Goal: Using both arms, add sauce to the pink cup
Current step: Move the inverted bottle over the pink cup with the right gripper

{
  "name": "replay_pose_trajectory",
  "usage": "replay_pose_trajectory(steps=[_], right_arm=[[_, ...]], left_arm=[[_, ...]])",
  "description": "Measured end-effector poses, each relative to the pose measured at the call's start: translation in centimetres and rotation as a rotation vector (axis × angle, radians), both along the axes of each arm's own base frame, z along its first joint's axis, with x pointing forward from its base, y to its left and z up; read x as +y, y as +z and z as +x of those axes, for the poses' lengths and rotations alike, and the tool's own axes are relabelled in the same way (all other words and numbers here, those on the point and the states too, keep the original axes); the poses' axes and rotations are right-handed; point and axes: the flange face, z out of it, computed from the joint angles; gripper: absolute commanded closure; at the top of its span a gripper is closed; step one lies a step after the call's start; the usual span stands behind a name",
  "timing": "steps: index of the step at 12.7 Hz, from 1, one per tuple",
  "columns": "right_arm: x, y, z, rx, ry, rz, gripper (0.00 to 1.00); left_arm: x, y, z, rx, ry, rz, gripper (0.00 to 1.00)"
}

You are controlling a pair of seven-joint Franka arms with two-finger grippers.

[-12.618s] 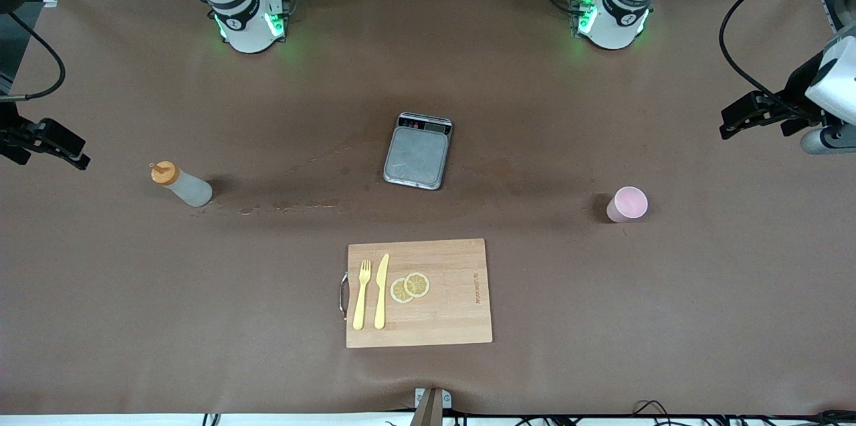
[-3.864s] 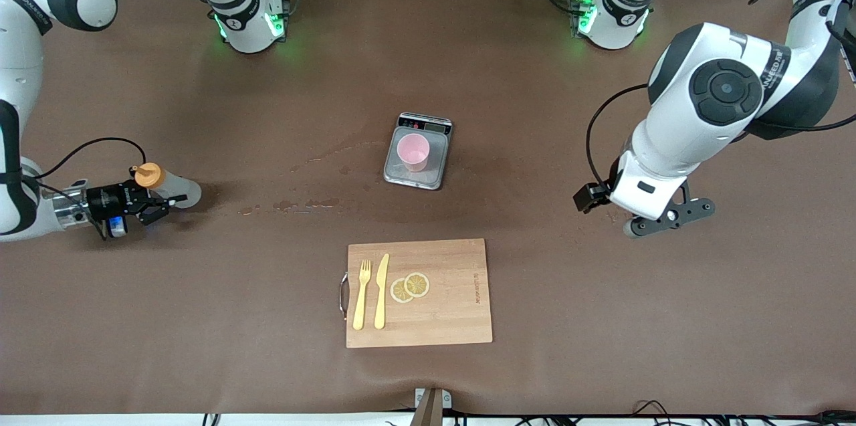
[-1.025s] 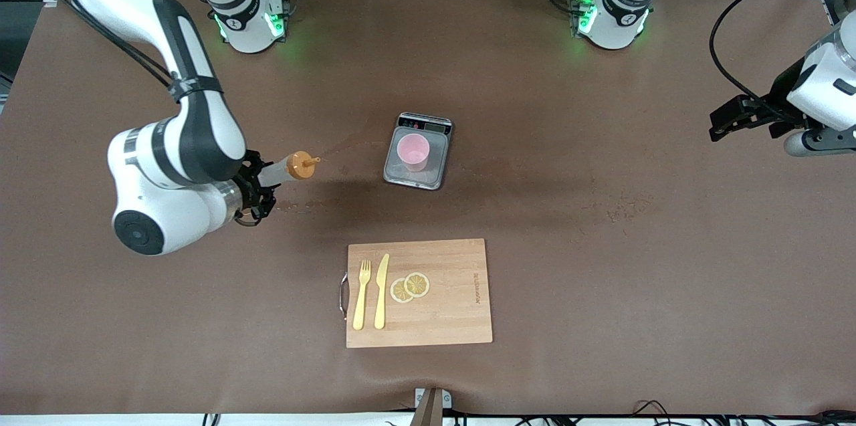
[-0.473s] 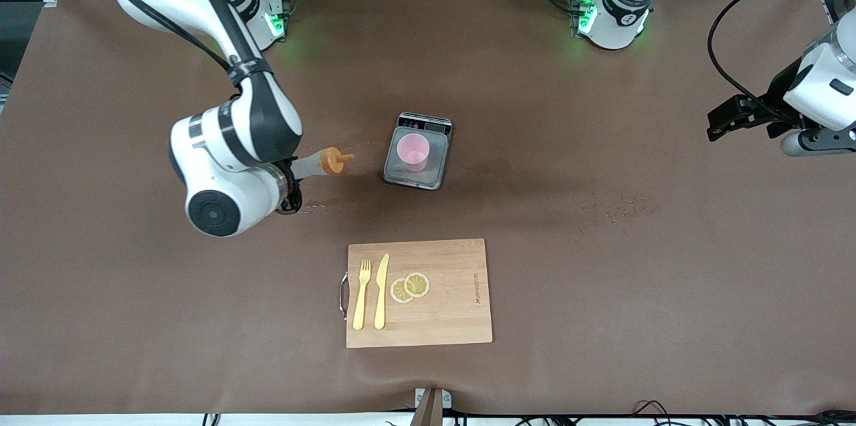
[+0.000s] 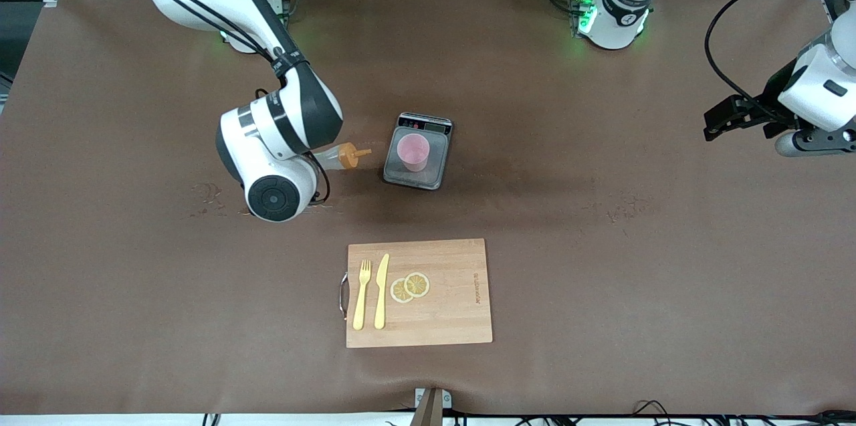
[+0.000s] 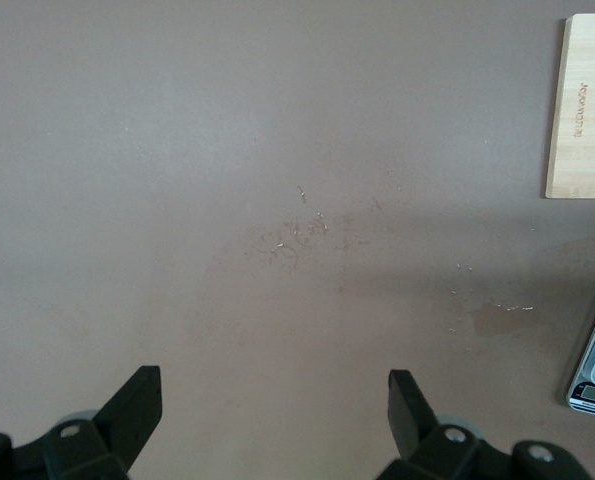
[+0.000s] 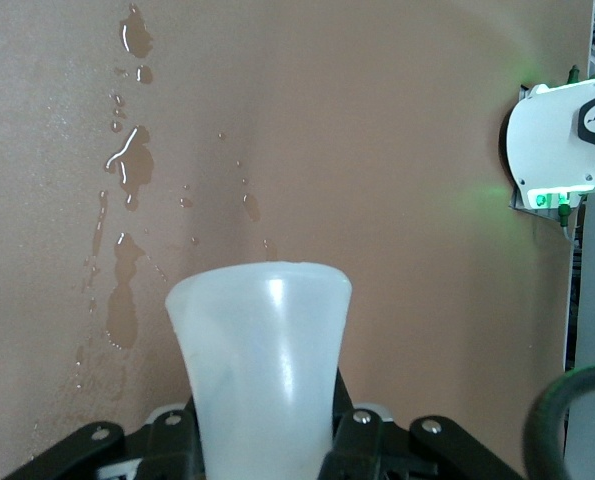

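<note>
The pink cup stands upright on the grey scale in the middle of the table. The sauce bottle hangs tilted beside the scale, toward the right arm's end, and its orange nozzle points at the cup without reaching it. My right gripper is shut on the whitish bottle body; the wrist hides that gripper in the front view. My left gripper waits open and empty in the air over the left arm's end of the table, its fingers wide apart.
A wooden cutting board lies nearer to the front camera than the scale and carries a yellow fork, a knife and lemon slices. Wet spill marks dot the brown table under the right arm.
My right arm has carried the sauce bottle across the table toward the scale, so the nozzle is now close beside the pink cup. The left arm has barely moved.
</note>
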Motion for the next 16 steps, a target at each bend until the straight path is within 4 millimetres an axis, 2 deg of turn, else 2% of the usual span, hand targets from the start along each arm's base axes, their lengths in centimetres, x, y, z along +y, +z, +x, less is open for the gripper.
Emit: replay_pose_trajectory(steps=[5, 9, 12, 16], right_arm=[[1.9, -0.3, -1.3, -0.019, 0.021, -0.083, 0.57], [2.2, -0.8, -2.0, -0.014, 0.030, -0.147, 0.57], [2.6, -2.1, -2.5, -0.011, 0.022, -0.211, 0.57], [5.3, -4.7, -4.3, -0.027, -0.003, -0.307, 0.57]], left_arm=[[-0.7, 0.0, -0.1, 0.001, -0.012, 0.000, 0.00], [-1.1, -0.2, 0.0, 0.003, -0.019, -0.001, 0.00], [-1.1, -0.3, 0.0, 0.004, -0.020, -0.001, 0.00], [-1.1, -0.3, 0.0, 0.006, -0.020, -0.001, 0.00]])
